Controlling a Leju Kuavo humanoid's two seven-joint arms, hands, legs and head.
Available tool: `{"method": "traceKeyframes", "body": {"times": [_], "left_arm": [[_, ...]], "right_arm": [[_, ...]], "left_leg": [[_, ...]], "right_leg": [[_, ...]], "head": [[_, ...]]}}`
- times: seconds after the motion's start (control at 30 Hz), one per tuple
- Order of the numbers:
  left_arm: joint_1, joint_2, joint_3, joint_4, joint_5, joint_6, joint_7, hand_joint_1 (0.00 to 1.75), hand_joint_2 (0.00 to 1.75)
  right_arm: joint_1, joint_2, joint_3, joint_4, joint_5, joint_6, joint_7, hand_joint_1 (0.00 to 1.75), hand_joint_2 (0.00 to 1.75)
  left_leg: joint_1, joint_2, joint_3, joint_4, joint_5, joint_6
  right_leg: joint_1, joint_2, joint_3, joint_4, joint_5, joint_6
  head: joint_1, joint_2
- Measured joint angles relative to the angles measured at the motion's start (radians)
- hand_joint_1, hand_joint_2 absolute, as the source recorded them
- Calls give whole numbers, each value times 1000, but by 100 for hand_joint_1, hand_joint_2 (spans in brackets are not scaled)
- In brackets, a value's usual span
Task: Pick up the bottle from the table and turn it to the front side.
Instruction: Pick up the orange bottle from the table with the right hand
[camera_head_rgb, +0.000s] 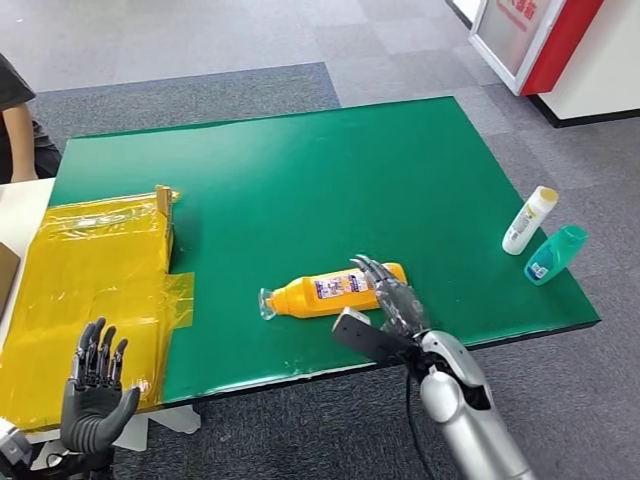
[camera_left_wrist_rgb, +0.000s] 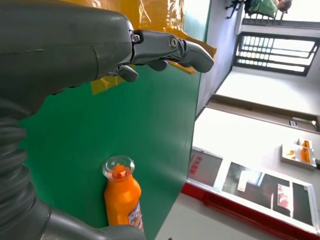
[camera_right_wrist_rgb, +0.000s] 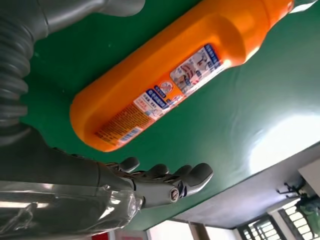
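Observation:
An orange bottle (camera_head_rgb: 324, 292) lies on its side on the green table (camera_head_rgb: 302, 190), clear cap toward the left, label facing up. Up close the orange bottle (camera_right_wrist_rgb: 170, 75) shows its blue and white label, and the orange bottle (camera_left_wrist_rgb: 121, 200) is seen cap-first from the left wrist. My right hand (camera_head_rgb: 389, 300) hovers at the bottle's base end, fingers spread over it and thumb (camera_head_rgb: 370, 337) out on the near side, gripping nothing. My left hand (camera_head_rgb: 94, 385) is raised off the table's near left corner, fingers apart and empty.
Yellow taped sheeting (camera_head_rgb: 90, 290) with a small cardboard flap (camera_head_rgb: 164, 205) covers the table's left side. A white bottle (camera_head_rgb: 530, 220) and a teal bottle (camera_head_rgb: 556, 253) stand at the right edge. A person's arm (camera_head_rgb: 19, 125) shows at far left. A red and white stand (camera_head_rgb: 543, 40) sits beyond.

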Motion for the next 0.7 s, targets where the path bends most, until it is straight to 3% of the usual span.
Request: {"method": "traceKeyframes", "body": {"times": [0.17,0.4,0.63,0.67,0.7], "left_arm": [[-22,28,0,45,-2,33,-3,0,175],[-46,65,-9,90,7,56,-3,0,175],[-58,92,-29,113,24,66,-5,0,175],[-59,96,-33,116,26,67,-6,0,175],[-61,99,-37,118,29,68,-6,0,175]], "right_arm": [[-164,-70,33,186,-8,45,41,0,175],[-342,-119,85,424,-34,149,70,0,175],[-460,-166,146,633,-101,248,57,0,175],[-472,-172,154,657,-110,260,55,6,175],[-485,-178,163,679,-117,271,52,50,175]], "left_leg": [[0,-1,0,0,1,0],[0,-1,-1,0,2,-1],[0,-1,-1,0,2,0],[0,-1,-1,0,2,0],[0,-1,-1,0,2,0]], "right_leg": [[0,-1,0,0,1,1],[0,0,-1,0,2,0],[0,-1,0,0,1,0],[0,-1,0,0,1,0],[0,-1,0,0,1,0]], "head": [[0,0],[0,0],[0,0],[0,0],[0,0]]}}
